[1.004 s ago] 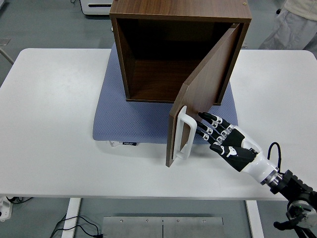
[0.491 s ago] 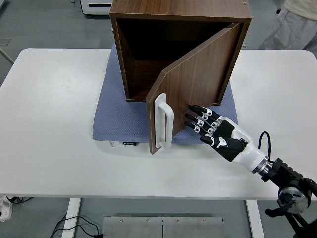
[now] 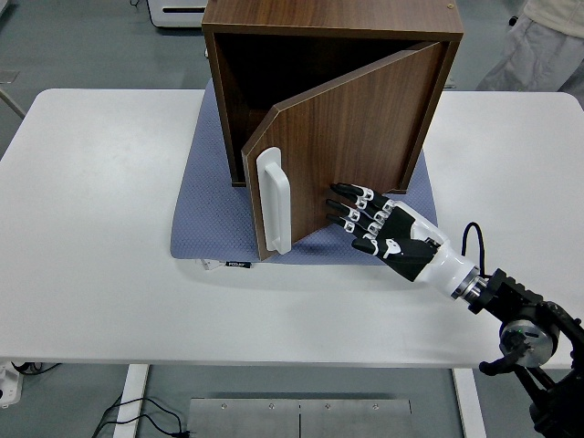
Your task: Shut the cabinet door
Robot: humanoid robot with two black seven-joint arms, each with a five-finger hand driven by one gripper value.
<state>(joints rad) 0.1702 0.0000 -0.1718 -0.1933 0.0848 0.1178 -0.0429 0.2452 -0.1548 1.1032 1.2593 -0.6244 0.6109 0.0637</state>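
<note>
The right hand (image 3: 365, 219) has its fingers stretched out flat and together, holding nothing, their tips pressed on the outer face of the door (image 3: 351, 151). Over the last second the hand has slid leftward and the door has swung with it, from nearly edge-on to roughly halfway shut; I judge the push is working and more of the same sweep is needed. The door's free edge, left of the hand, carries a white handle (image 3: 274, 201) whose long axis runs upright. The door is hinged at the cabinet's (image 3: 328, 18) right side, beyond the hand, and its face points toward the near right. The cabinet sits on a blue mat (image 3: 205, 219) on the worktop (image 3: 91, 182). The left hand is out of view.
</note>
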